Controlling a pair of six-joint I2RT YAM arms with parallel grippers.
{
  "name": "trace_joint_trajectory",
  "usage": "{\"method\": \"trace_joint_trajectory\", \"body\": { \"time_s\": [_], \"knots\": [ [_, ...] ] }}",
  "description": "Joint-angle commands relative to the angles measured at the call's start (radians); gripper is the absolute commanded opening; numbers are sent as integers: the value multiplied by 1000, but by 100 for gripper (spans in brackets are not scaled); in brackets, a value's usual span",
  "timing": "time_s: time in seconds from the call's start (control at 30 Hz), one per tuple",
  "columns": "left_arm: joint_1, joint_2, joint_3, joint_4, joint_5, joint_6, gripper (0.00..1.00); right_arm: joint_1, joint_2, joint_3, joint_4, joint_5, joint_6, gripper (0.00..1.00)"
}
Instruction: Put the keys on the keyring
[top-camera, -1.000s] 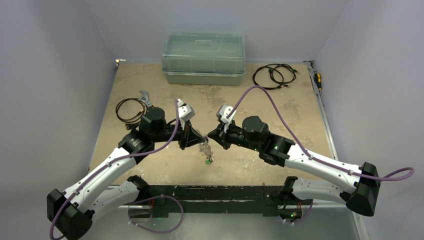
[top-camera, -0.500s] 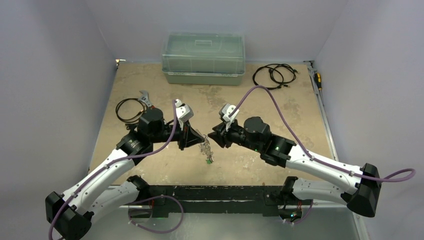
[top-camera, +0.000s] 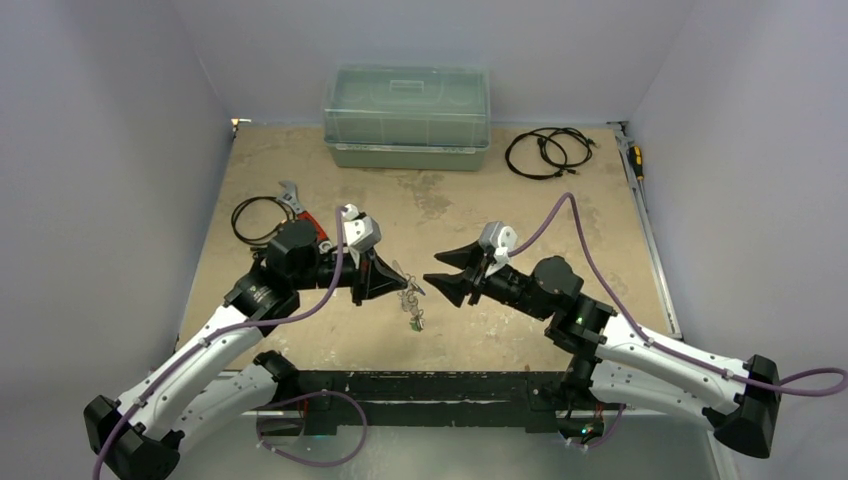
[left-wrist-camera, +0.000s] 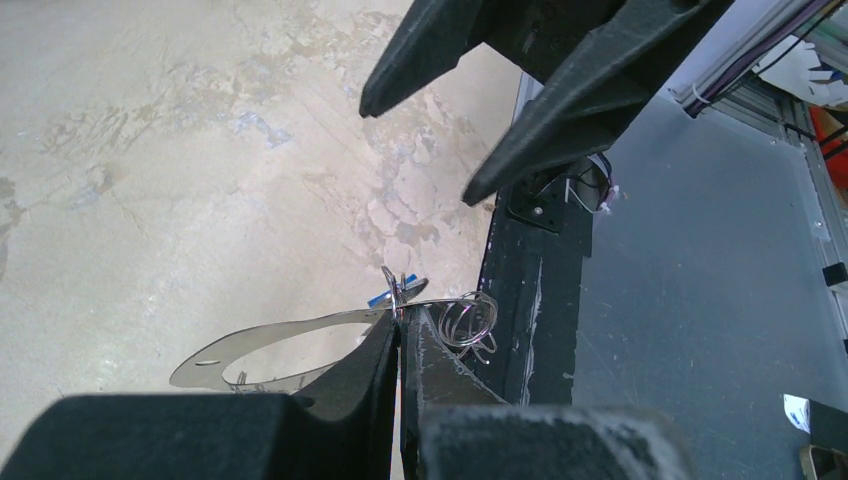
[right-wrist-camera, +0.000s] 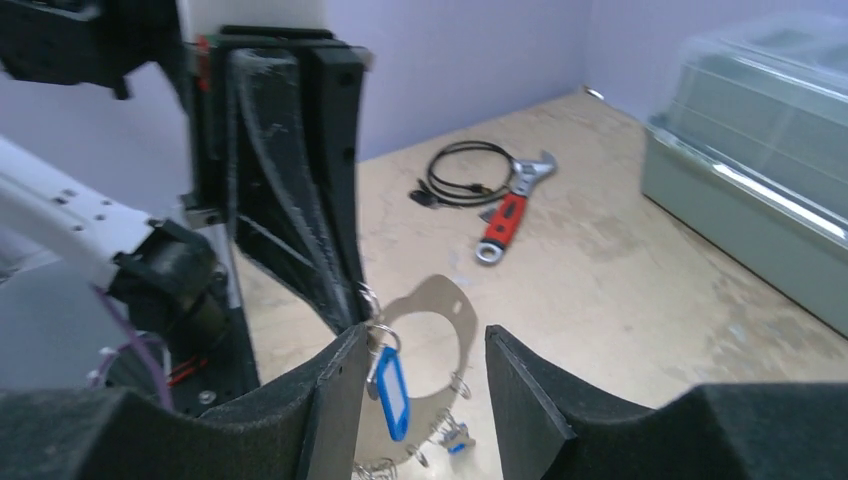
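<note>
My left gripper (left-wrist-camera: 402, 318) is shut on the keyring (left-wrist-camera: 262, 338), a flat silvery loop held in the air over the table's near middle. Several small wire rings (left-wrist-camera: 470, 320) and keys hang from it. One key with a blue tag (right-wrist-camera: 392, 394) dangles from the keyring (right-wrist-camera: 440, 290) close to my right gripper's left finger. The right gripper (right-wrist-camera: 425, 335) stands open just right of the loop, gripping nothing. From above, the left gripper (top-camera: 397, 279) and the right gripper (top-camera: 432, 269) face each other, with the keys (top-camera: 411, 312) hanging between them.
A lidded clear box (top-camera: 407, 115) stands at the back. A red-handled wrench (top-camera: 303, 212) and a black cable coil (top-camera: 255, 220) lie at the left. Another cable coil (top-camera: 548, 152) and a screwdriver (top-camera: 635, 160) lie at the back right. The black base rail (top-camera: 420, 385) runs along the near edge.
The right gripper opened and drew back to the right, away from the keyring. The left arm shifted slightly, still holding the keyring.
</note>
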Motion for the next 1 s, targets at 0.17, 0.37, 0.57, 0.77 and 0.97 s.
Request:
{"method": "trace_joint_trajectory", "body": {
  "time_s": [0.17,0.37,0.57,0.77,0.97],
  "knots": [
    [2,-44,17,56,67,36,0,-2,39,54,116,-332,-25,46],
    [1,-68,4,82,121,43,0,-2,58,58,141,-400,-36,44],
    [0,-82,-4,94,135,45,0,-5,55,59,165,-380,-50,43],
    [0,-94,-9,102,151,45,0,-12,92,86,163,-371,-65,40],
    [-1,-99,-11,107,154,42,0,-12,130,109,147,-374,-79,35]
  ]
}}
